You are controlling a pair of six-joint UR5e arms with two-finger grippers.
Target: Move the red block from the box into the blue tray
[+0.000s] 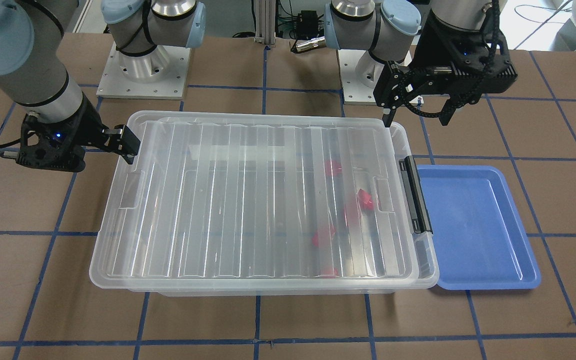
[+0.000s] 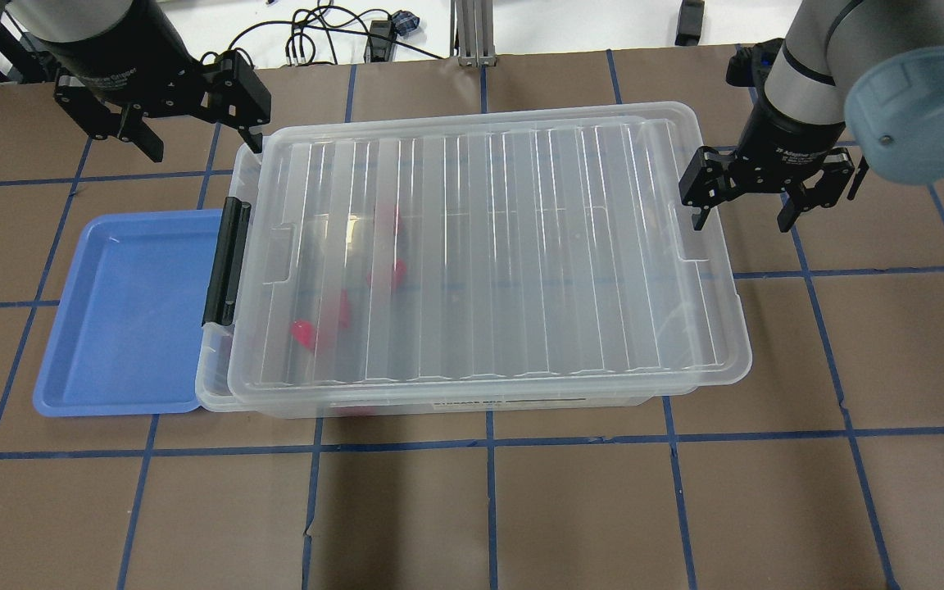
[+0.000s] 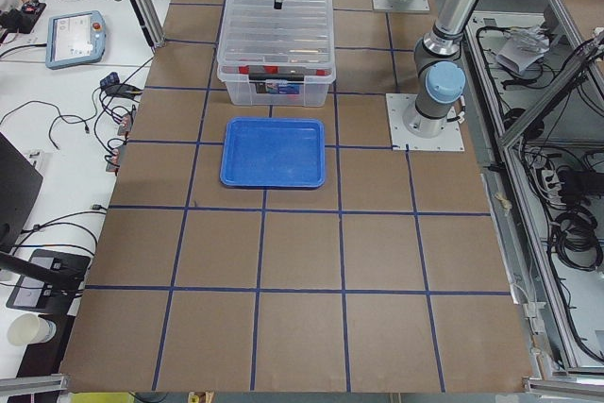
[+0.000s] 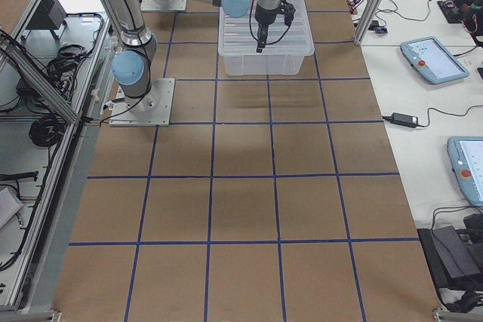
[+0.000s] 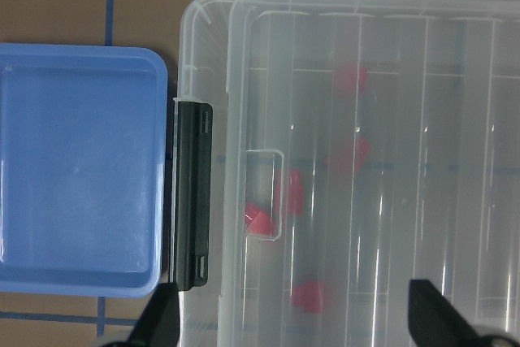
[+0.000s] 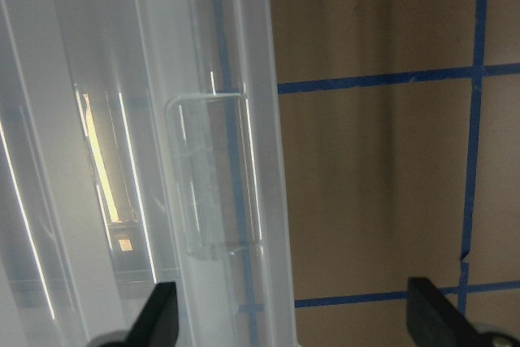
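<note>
The box is a clear bin with its ribbed lid on, sitting a little askew, and a black latch on its left short side. Several red blocks show blurred through the lid near the latch end, also in the left wrist view. The blue tray lies empty beside the latch. My left gripper is open and empty above the box's far left corner. My right gripper is open and empty, astride the lid's right short edge.
The brown table has blue tape grid lines. Both arm bases stand on plates behind the box. The tray touches or nearly touches the box's latch end. Cables and pendants lie beyond the table's edges.
</note>
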